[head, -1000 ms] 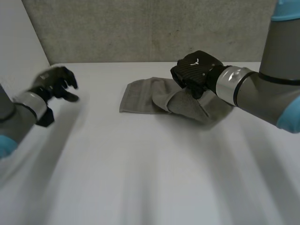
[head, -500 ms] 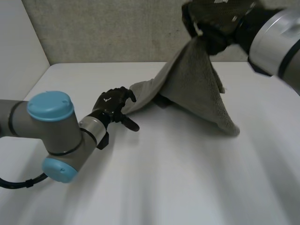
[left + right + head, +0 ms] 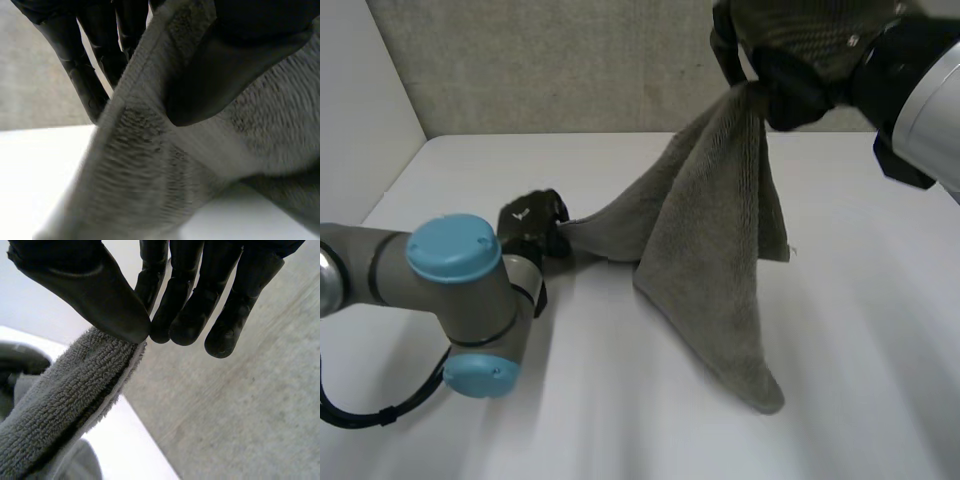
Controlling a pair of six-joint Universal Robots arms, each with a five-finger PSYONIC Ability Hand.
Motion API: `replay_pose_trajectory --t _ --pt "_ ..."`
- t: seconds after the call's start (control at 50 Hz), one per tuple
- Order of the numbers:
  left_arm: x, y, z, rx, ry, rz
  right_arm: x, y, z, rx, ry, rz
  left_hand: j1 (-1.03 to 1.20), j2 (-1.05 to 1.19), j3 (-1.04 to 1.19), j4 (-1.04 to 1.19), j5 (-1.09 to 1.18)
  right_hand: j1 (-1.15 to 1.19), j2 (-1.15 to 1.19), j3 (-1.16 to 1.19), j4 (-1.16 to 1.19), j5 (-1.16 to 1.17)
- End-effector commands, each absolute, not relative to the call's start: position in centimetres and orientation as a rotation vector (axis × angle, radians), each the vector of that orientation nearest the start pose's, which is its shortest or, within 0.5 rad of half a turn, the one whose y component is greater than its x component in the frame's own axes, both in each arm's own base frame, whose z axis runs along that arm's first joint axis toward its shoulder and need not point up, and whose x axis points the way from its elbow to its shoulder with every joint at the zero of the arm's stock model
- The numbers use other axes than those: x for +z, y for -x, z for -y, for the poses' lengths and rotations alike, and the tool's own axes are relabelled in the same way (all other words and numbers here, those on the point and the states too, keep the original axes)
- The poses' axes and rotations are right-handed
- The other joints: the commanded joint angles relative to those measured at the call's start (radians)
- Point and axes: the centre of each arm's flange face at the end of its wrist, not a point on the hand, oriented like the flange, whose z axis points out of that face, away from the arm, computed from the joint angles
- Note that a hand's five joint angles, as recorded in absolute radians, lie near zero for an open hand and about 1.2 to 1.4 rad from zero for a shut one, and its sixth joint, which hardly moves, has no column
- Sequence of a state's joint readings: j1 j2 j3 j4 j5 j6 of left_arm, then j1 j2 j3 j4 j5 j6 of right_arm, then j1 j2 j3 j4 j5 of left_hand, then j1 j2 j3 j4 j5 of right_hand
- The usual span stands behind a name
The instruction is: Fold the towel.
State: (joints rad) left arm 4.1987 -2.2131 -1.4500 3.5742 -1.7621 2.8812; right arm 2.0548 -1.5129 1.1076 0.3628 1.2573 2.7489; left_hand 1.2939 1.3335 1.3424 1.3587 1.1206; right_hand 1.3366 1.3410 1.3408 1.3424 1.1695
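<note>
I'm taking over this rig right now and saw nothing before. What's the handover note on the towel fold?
Right hand: raised, pinching one end of the grey towel.
Left hand: low by the white table, pinching the towel's other end.
Towel: hangs between them, lowest tip near the table.
Done: both ends gripped.
Left: the fold itself.

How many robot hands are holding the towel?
2. The black left hand pinches the grey terry towel at its low end; the black right hand pinches its top end, lifted high.
</note>
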Motion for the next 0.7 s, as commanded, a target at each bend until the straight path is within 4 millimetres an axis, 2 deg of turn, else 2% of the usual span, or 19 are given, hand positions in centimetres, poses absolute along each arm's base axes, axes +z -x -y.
replay_pose_trajectory --t 0.02,0.04,0.08,0.1,0.14,0.2,0.24,0.26,0.3,0.42,0.46,0.48,0.52,0.58,0.62,0.7 --pt "19.0 26.7 32.9 -2.419 -0.001 -2.498 35.4 -28.6 20.7 -1.922 1.219 -1.776 0.102 0.063 0.054 0.038 0.101 0.06 0.055 0.055 0.054 0.052" --pt "19.0 26.7 32.9 -2.419 -0.001 -2.498 35.4 -28.6 20.7 -1.922 1.22 -1.776 0.102 0.063 0.054 0.038 0.101 0.06 0.055 0.055 0.054 0.052" --pt "21.1 25.1 33.7 -2.471 0.027 -2.419 33.3 -28.9 21.3 -1.854 1.265 -1.829 0.102 0.063 0.054 0.038 0.101 0.06 0.055 0.055 0.054 0.052" --pt "21.1 25.1 33.7 -2.471 0.027 -2.419 33.3 -28.9 21.3 -1.854 1.265 -1.829 0.102 0.063 0.054 0.038 0.101 0.06 0.055 0.055 0.054 0.052" --pt "23.0 23.4 34.5 -2.515 0.05 -2.342 31.5 -29.2 21.7 -1.792 1.28 -1.87 0.102 0.063 0.054 0.038 0.101 0.06 0.055 0.055 0.054 0.052" --pt "23.8 22.7 34.8 -2.533 0.058 -2.307 30.7 -29.3 21.9 -1.762 1.283 -1.891 0.102 0.063 0.054 0.038 0.101 0.06 0.055 0.055 0.054 0.052" --pt "25.4 21.2 35.2 -2.565 0.083 -2.237 29.3 -29.6 22.3 -1.735 1.278 -1.906 0.102 0.063 0.054 0.038 0.101 0.06 0.055 0.055 0.054 0.052" --pt "25.4 21.2 35.2 -2.565 0.083 -2.237 29.3 -29.6 22.3 -1.735 1.278 -1.906 0.102 0.063 0.054 0.038 0.101 0.06 0.055 0.055 0.054 0.052" --pt "26.3 20.1 35.4 -2.575 0.113 -2.197 27.9 -29.9 22.4 -1.726 1.276 -1.906 0.102 0.063 0.054 0.038 0.101 0.06 0.055 0.055 0.054 0.052" --pt "26.0 19.4 34.9 -2.55 0.119 -2.211 26.0 -30.2 22.8 -1.7 1.214 -1.923 0.102 0.063 0.054 0.038 0.101 0.06 0.055 0.055 0.054 0.052" --pt "25.2 19.4 34.4 -2.523 0.098 -2.251 25.2 -30.3 22.9 -1.675 1.149 -1.935 0.102 0.063 0.054 0.038 0.101 -0.427 -0.431 -0.431 -0.433 -0.434" --pt "25.2 19.4 34.4 -2.523 0.098 -2.251 25.2 -30.3 22.9 -1.675 1.148 -1.935 0.102 0.063 0.054 0.038 0.101 -0.43 -0.434 -0.434 -0.435 -0.437" --pt "24.1 19.2 34.1 -2.485 0.074 -2.301 24.7 -30.1 23.4 -1.674 1.086 -1.945 0.102 0.063 0.054 0.038 0.101 -0.754 -0.759 -0.758 -0.76 -0.762" --pt "23.6 19.1 33.9 -2.468 0.066 -2.322 24.4 -30.1 23.7 -1.675 1.059 -1.951 0.102 0.063 0.054 0.038 0.101 -0.852 -0.857 -0.857 -0.858 -0.86" --pt "23.0 19.0 33.7 -2.451 0.054 -2.346 23.7 -29.5 24.7 -1.688 0.995 -1.985 0.102 0.063 0.054 0.038 0.101 -0.969 -0.974 -0.974 -0.975 -0.977" --pt "22.8 18.7 33.7 -2.437 0.059 -2.353 22.9 -28.5 26.1 -1.678 0.919 -2.047 0.102 0.063 0.054 0.038 0.101 -0.984 -0.989 -0.989 -0.99 -0.992"
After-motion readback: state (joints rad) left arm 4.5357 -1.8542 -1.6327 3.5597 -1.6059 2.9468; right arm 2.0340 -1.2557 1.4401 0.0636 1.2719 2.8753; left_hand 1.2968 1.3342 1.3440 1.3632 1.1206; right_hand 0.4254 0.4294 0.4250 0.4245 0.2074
